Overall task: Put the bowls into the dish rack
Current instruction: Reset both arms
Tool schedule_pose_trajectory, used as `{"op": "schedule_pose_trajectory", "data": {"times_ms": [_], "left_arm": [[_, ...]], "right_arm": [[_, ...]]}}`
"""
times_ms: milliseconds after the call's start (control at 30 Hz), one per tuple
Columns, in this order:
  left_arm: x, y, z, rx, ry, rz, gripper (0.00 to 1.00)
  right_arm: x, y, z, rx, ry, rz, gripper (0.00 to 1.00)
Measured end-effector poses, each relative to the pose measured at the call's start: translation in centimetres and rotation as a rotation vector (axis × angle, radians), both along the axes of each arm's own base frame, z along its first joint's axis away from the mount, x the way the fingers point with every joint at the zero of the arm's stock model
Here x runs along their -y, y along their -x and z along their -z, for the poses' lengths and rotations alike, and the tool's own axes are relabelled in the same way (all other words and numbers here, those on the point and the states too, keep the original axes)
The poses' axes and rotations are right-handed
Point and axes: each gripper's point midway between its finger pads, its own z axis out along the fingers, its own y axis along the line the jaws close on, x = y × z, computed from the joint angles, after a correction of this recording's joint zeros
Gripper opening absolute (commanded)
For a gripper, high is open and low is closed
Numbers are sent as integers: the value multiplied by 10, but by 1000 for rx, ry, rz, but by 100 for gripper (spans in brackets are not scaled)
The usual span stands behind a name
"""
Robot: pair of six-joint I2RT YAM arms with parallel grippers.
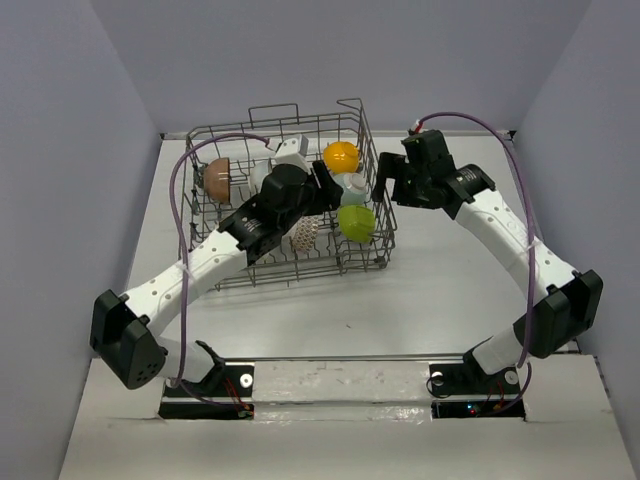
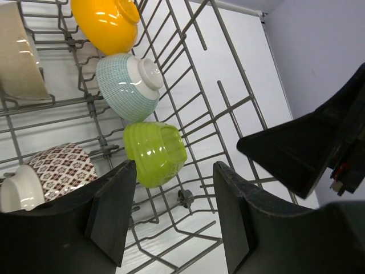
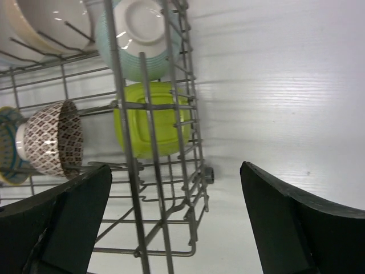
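**Both pincers empty, bowls standing in the rack**

The left gripper (image 2: pixel 174 211) has its two black fingers (image 2: pixel 111 211) apart, with nothing between them. It hangs inside the large grey wire dish rack (image 2: pixel 228 108), over the right side of the rack floor. Just beyond its fingertips lies a lime-green glazed ribbed bowl (image 2: pixel 155 153), tipped on its edge among the tines and not touched by either finger. Next along the same row stands a pale teal cross-hatched bowl with a white foot (image 2: pixel 128 85), then a glossy orange-yellow bowl (image 2: pixel 105 23), both also tilted on edge. To the left of the green one rests a brown-and-white diamond-patterned bowl (image 2: pixel 60 165), and a plain cream bowl (image 2: pixel 17 51) sits further back.

The right gripper (image 3: pixel 177 222) is spread wide and holds nothing. It hovers outside the rack's right wall, above the white table (image 3: pixel 285 85). Through the wires its camera sees the green bowl from its squarish base, with the teal bowl above it and the patterned bowl to the left.

From overhead, the rack stands at the middle of the table, well forward of the arm bases. The left arm reaches into it over the front wall. The right gripper is just beside the right wall. A brown bowl (image 1: pixel 217 176) leans at the rack's left side, well apart from the three coloured bowls on the right.
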Motion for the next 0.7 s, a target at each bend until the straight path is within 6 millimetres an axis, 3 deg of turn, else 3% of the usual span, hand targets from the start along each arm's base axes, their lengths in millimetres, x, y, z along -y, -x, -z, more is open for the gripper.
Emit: {"op": "schedule_pose_trajectory", "data": {"times_ms": [133, 233, 333, 400, 567, 700], "left_arm": [[-16, 8, -20, 23, -32, -28, 71], [-29, 11, -47, 59, -48, -55, 79], [-47, 18, -78, 108, -56, -90, 84], [-61, 25, -98, 142, -55, -115, 99], [-109, 51, -138, 225, -65, -204, 99], [-136, 66, -152, 255, -79, -254, 99]], "right_arm": [[20, 0, -1, 4, 59, 65, 100], [29, 3, -14, 36, 75, 95, 100], [39, 9, -42, 105, 61, 116, 100], [47, 19, -65, 167, 42, 125, 100], [70, 52, -121, 337, -28, 140, 100], [90, 80, -155, 460, -70, 160, 100]]}}
